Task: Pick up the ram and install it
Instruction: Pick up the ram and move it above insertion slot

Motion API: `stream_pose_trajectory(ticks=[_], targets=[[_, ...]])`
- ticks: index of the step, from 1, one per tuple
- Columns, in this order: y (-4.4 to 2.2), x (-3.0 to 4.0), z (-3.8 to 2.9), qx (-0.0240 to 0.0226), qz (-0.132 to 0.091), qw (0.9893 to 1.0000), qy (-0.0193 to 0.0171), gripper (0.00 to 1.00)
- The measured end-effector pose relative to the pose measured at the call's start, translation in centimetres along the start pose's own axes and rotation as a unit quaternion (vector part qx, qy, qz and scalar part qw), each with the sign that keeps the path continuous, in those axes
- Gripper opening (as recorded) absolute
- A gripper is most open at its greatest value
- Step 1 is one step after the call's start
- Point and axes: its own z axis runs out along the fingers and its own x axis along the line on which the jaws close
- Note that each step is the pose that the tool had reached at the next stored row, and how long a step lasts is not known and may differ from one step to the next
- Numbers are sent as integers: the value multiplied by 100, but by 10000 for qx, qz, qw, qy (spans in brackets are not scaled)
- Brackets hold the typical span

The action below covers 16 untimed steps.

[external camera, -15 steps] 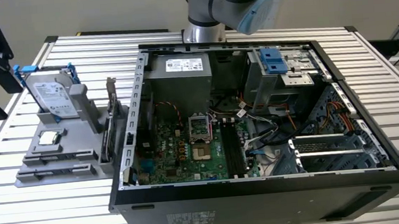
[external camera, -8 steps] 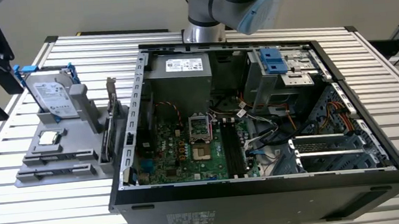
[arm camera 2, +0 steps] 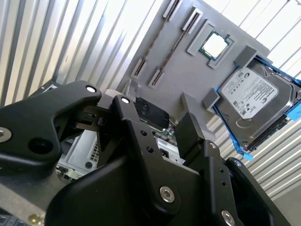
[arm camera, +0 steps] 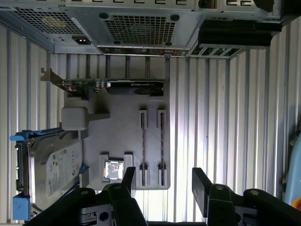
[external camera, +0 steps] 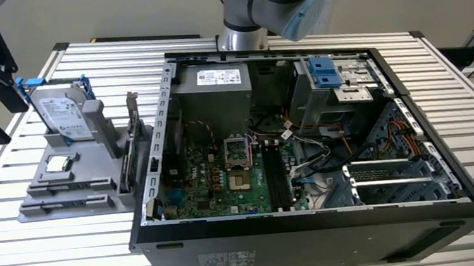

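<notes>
ram [arm camera: 143, 146] — thin dark stick | on edge | in gray holder [arm camera: 117, 136] slot

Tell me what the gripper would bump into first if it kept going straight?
The open gripper would probably meet the gray holder first, near the ram; depth is unclear.

Holder [external camera: 65, 207] on worktop [external camera: 463, 109], exterior view's left of case [external camera: 312, 221]; hard drive [external camera: 62, 112], chip [external camera: 57, 163], ram [arm camera: 161, 146] on holder; card [external camera: 135, 125] upright on holder's end nearest case.
</notes>
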Motion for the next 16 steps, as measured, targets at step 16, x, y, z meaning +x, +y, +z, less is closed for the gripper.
stream_pose_trajectory(ticks=[16], targets=[[2, 1, 104, 17, -1, 10000, -10, 100]])
